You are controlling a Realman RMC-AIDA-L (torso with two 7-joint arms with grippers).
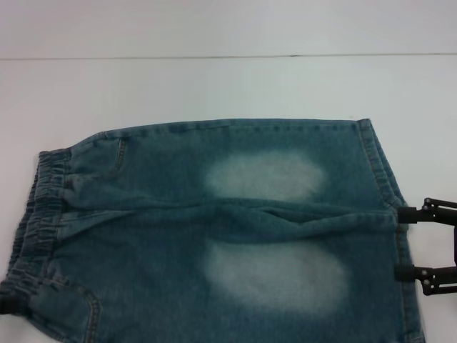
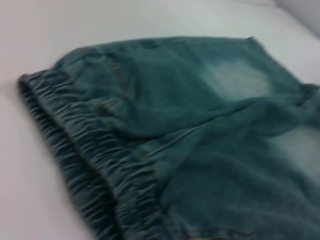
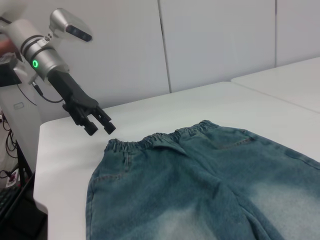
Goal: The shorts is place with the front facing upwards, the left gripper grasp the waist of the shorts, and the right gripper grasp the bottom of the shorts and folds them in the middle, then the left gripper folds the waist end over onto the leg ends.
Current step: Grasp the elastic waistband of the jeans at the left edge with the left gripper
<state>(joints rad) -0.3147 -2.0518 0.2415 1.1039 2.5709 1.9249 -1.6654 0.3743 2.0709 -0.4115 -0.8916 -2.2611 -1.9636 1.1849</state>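
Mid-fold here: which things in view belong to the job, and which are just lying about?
Job:
shorts, front up
waist, elastic band
leg ends
left tool, open, hovering above the table off the waist corner
right tool, open at the hem

Lying about:
table
wall panels

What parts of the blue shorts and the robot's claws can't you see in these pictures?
- Shorts: the near edge is cut off by the head view's bottom edge.
- Back of the shorts: hidden, lying face down on the table.
- Right gripper: only its fingers show, at the head view's right edge.
- Left gripper: fingers apart above the waistband; nearly out of the head view.
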